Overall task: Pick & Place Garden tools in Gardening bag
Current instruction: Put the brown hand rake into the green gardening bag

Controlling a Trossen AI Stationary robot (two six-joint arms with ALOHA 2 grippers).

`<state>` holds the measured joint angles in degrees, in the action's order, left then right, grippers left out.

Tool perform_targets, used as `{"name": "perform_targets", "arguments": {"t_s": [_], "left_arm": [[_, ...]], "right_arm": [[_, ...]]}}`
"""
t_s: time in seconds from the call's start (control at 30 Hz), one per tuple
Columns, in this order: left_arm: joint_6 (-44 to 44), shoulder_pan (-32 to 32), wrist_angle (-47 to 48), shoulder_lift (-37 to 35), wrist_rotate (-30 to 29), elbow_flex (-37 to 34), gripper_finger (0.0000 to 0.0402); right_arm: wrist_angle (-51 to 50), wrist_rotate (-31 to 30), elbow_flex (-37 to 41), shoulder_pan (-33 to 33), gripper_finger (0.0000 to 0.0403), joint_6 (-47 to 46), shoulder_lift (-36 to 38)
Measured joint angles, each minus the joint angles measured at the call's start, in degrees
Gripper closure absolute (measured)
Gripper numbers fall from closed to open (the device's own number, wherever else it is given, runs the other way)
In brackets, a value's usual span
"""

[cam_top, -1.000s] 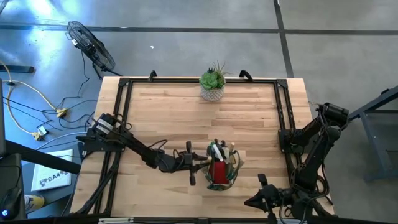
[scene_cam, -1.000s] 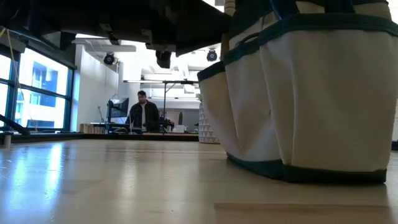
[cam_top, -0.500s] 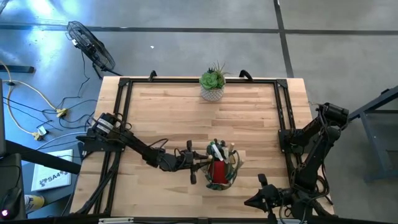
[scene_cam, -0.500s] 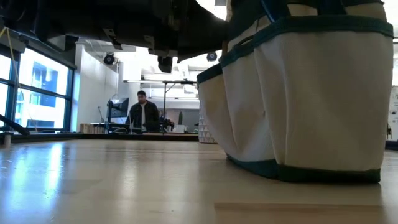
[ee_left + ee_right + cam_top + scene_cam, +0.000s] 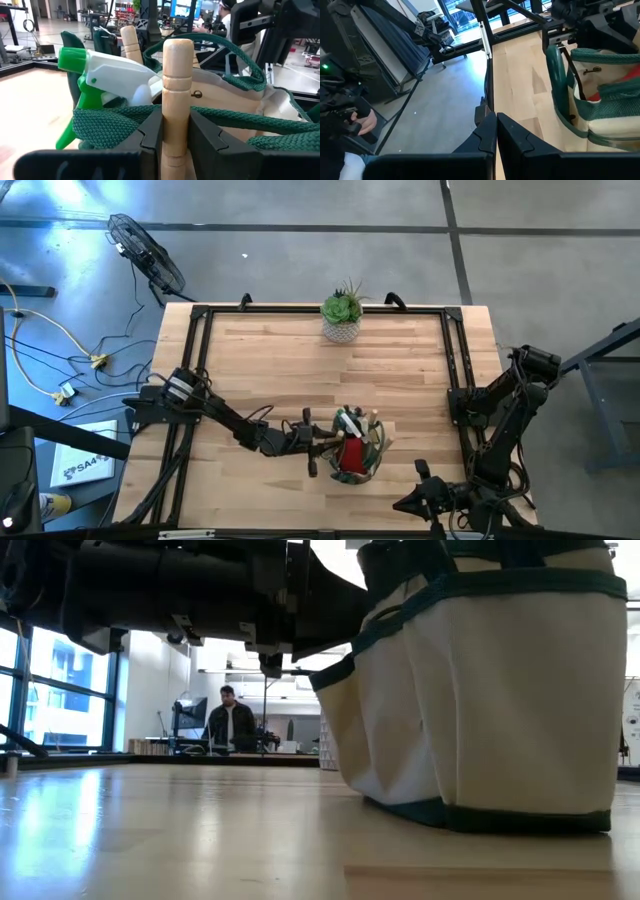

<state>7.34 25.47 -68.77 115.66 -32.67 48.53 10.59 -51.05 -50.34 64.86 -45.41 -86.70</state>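
Left gripper [image 5: 175, 132] sits at the gardening bag's [image 5: 362, 464] nine o'clock side, fingers [image 5: 150, 135] pinching a wooden tool handle [image 5: 176, 100] upright; a green-and-white sprayer [image 5: 107, 80] stands in the bag beside it. The bag rests a little below and right of the table's [image 5: 280, 360] middle; right gripper [image 5: 408, 505] waits at the five o'clock corner, fingers pressed together.

No text, label, brand or number can be read with confidence anywhere in these views.
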Motion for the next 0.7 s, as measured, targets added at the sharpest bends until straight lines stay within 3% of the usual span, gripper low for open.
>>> {"name": "perform_targets", "arguments": {"t_s": [0.3,0.53,0.7], "left_arm": [[-1.1,0.0,-0.5,0.0,0.6,0.0,0.0334],[-1.1,0.0,-1.8,0.2,0.5,0.1,0.0198],[-1.1,0.0,-2.0,0.2,0.2,0.3,0.0155]], "right_arm": [[0.0,0.0,0.0,0.0,0.0400,0.0,0.0],[0.0,0.0,0.0,0.0,0.0400,0.0,0.0],[0.0,0.0,0.0,0.0,0.0400,0.0,0.0]]}}
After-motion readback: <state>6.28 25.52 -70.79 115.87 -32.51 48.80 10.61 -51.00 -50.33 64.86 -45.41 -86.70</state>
